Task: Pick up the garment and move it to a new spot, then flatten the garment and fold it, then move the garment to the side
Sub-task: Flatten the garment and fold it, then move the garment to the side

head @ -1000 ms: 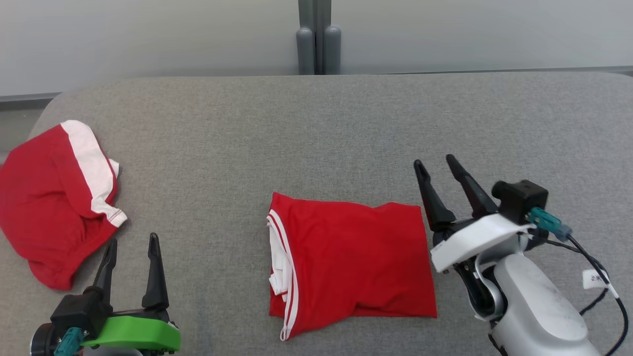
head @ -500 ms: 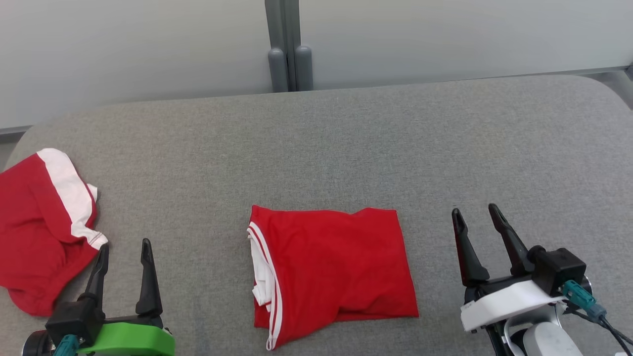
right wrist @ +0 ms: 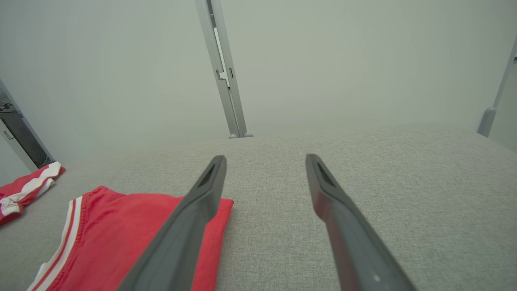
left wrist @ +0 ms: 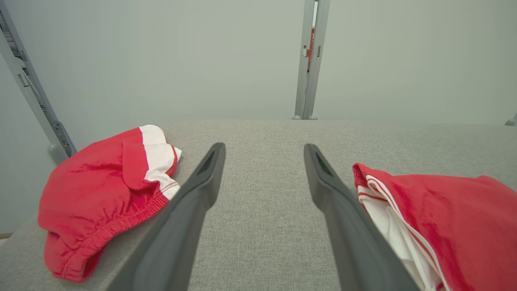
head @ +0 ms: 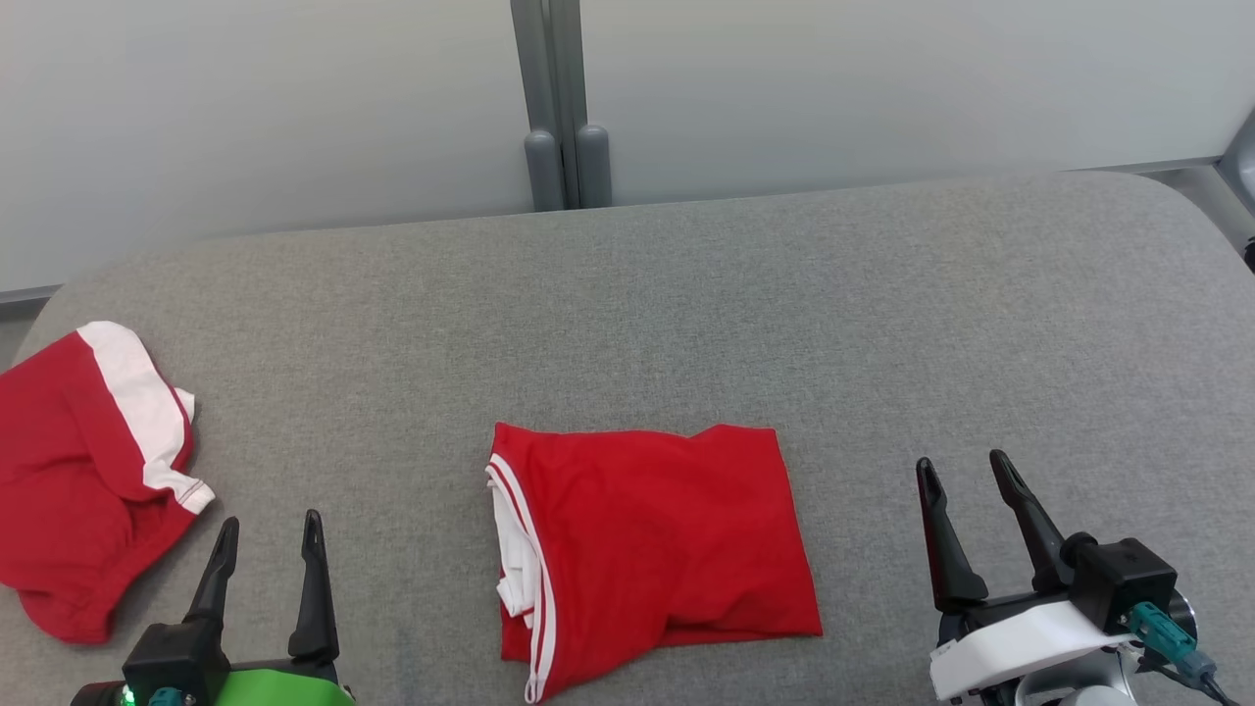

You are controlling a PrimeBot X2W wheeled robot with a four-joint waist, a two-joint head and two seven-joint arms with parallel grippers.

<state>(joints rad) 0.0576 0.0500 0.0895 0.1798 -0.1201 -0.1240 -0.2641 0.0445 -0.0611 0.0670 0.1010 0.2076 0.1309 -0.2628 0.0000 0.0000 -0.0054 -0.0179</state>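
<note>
Red folded cloth garment with white stripes (head: 652, 549) lies centred on the grey fabric-covered table (head: 686, 294), between left hand (head: 270, 522) and right hand (head: 961, 462). Both hands stand open, empty, clear of it. Judged light, limp, non-slippery: pinch all layers at opposite edges, or the fold will slump.

No writing, brand, number or sign can be read anywhere, and a tiny dark mark at the edge of the white cover (head: 1020, 632) of the right gripper (head: 961, 461) is far too small to make out.
</note>
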